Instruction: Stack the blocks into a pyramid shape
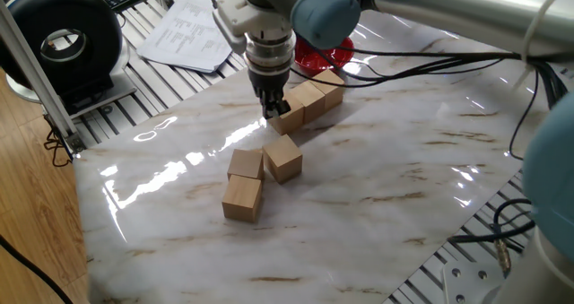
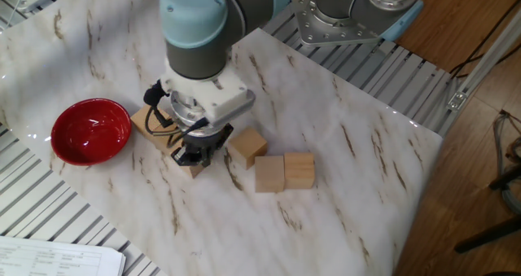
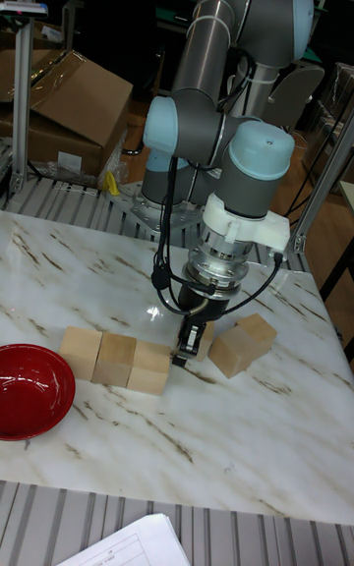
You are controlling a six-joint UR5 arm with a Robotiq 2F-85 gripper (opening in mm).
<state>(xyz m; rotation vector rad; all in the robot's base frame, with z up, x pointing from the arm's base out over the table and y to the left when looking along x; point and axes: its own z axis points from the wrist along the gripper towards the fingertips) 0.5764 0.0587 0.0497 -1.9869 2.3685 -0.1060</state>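
Note:
Three blocks form a touching row (image 1: 309,102) on the marble table, running toward the red bowl; the tall fixed view shows the same row (image 3: 116,358). Three more blocks lie loose nearer the front: one (image 1: 283,158) set askew, and two side by side (image 1: 244,182). My gripper (image 1: 275,108) is shut with nothing in it. Its tip is low, against the end block (image 1: 291,120) of the row on the side away from the bowl, as the tall fixed view also shows for the gripper (image 3: 187,345). In the other fixed view the arm hides most of the row.
A red bowl (image 1: 323,53) stands just beyond the far end of the row. Papers (image 1: 188,30) and a black round device (image 1: 63,44) lie off the table's far-left side. Cables (image 1: 421,53) trail from the arm over the table's right part.

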